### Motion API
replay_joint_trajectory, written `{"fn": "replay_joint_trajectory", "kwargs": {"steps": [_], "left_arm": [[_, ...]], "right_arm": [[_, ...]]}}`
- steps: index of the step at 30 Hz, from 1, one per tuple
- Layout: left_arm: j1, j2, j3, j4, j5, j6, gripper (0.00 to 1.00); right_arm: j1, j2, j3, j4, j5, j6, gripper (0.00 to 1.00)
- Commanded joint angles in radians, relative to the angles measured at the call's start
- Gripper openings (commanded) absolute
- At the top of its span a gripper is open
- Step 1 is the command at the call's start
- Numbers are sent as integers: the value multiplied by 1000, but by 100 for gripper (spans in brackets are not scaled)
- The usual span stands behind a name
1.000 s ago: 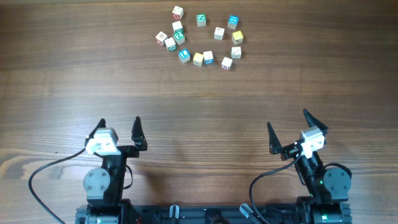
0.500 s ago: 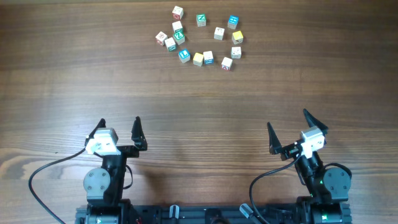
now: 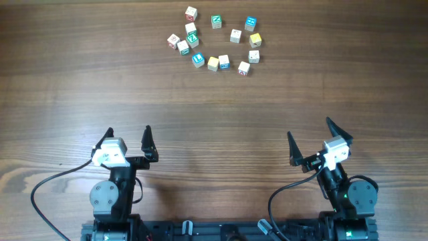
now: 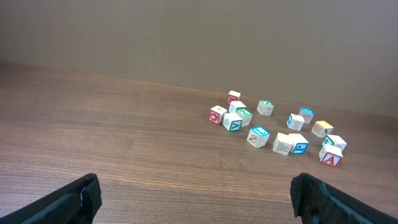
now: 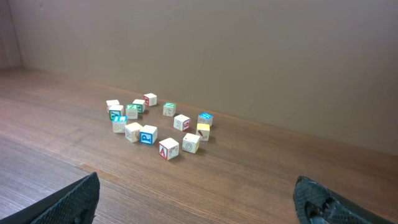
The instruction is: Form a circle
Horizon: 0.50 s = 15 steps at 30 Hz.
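You have fourteen letter cubes (image 3: 235, 35) at the far middle of the table (image 3: 67, 87), well apart from both arms. Count them in the overhead view or in either wrist view and you get the same fourteen.

They lie in a loose, uneven loop with bare wood in its middle, not a neat circle. On the loop's left side four cubes bunch together, touching or nearly so. Round the right side the cubes stand apart, with gaps between them.

Most of the tops look white or cream. Two are yellowish: the right yellow cube (image 3: 255, 40) sits on the loop's right side. The near yellow cube (image 3: 213, 63) sits on the edge facing you, just beside a white cube with a blue face. The red A cube (image 3: 243, 68) marks the near right corner of the loop. The rest show teal, green, blue or red faces, too small for you to sort by exact number.

Your left gripper (image 3: 128, 134) sits at the near left of the table, fingers spread wide with nothing between them. Your right gripper (image 3: 309, 130) sits at the near right, spread just as wide and also empty. Both wrist cameras look across open wood toward the cubes.
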Motion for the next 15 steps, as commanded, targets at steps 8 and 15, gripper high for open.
{"fn": "replay_joint_trajectory", "kwargs": {"steps": [8,15], "left_arm": [[-6,-9,-2,-7,8,20,100],[-6,-9,-2,-3,8,21,100]], "right_arm": [[2,-13,-1,3,3,-10,100],[2,-13,-1,3,3,-10,100]]}}
